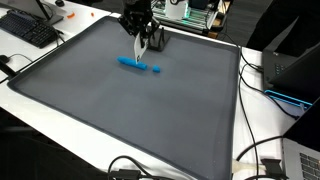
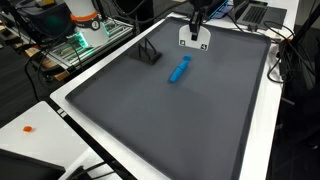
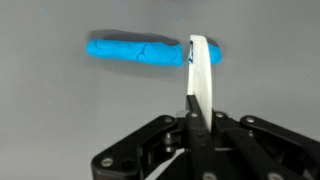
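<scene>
My gripper (image 3: 197, 118) is shut on a thin white flat piece (image 3: 203, 72) that sticks out past the fingertips. In the wrist view the piece's tip lies just past the right end of a blue elongated lump (image 3: 138, 49) on the grey mat. In both exterior views the gripper (image 1: 140, 30) (image 2: 197, 22) hangs over the far part of the mat with the white piece (image 1: 139, 50) (image 2: 193, 38) pointing down. The blue lump (image 1: 129, 63) (image 2: 179, 70) lies just in front of it. A small blue bit (image 1: 156, 69) lies apart from the lump.
A large grey mat (image 1: 120, 110) (image 2: 170, 120) covers the white table. A small black stand (image 2: 150, 54) (image 1: 159, 41) sits on it near the gripper. A keyboard (image 1: 28, 30), cables (image 1: 262, 150) and a laptop (image 1: 290, 70) lie around the edges.
</scene>
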